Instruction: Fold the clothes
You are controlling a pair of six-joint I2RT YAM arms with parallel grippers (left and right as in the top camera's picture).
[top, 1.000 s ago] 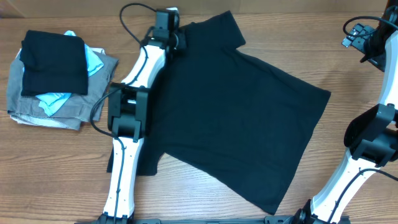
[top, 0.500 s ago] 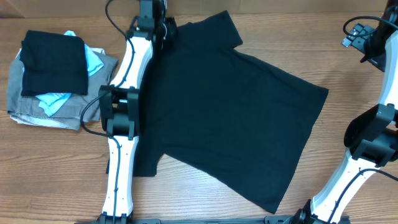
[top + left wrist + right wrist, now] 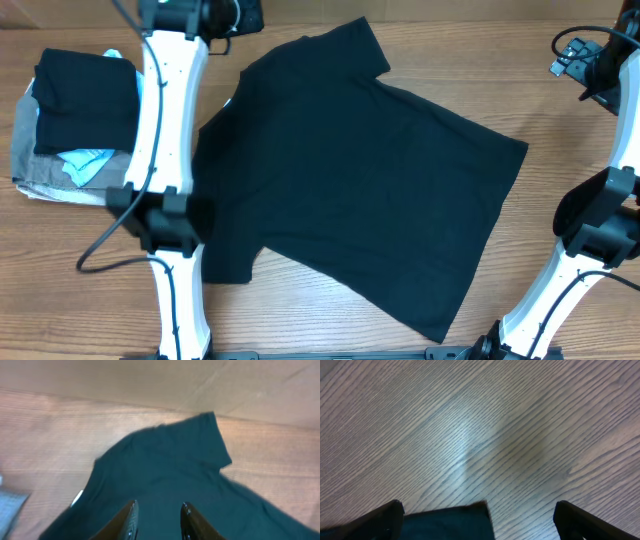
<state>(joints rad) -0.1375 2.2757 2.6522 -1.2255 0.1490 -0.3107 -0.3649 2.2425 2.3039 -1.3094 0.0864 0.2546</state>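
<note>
Overhead, I see the black T-shirt (image 3: pixel 360 190) spread open and flat on the wooden worktop (image 3: pixel 300 325), lying at a slant with one sleeve pointing to the far edge. My left claw (image 3: pixel 235 15) hangs at the far edge just beyond the collar, apart from the cloth. On its wrist view the fingers (image 3: pixel 129 517) stand a little apart and grip nothing, with the shirt below them. My right claw (image 3: pixel 479 506) is spread wide and empty over bare wood at the far right, well apart from the shirt. Left of the shirt, a folded black garment (image 3: pixel 85 100) rests on a grey garment (image 3: pixel 60 182) and a light-blue garment (image 3: pixel 85 162).
</note>
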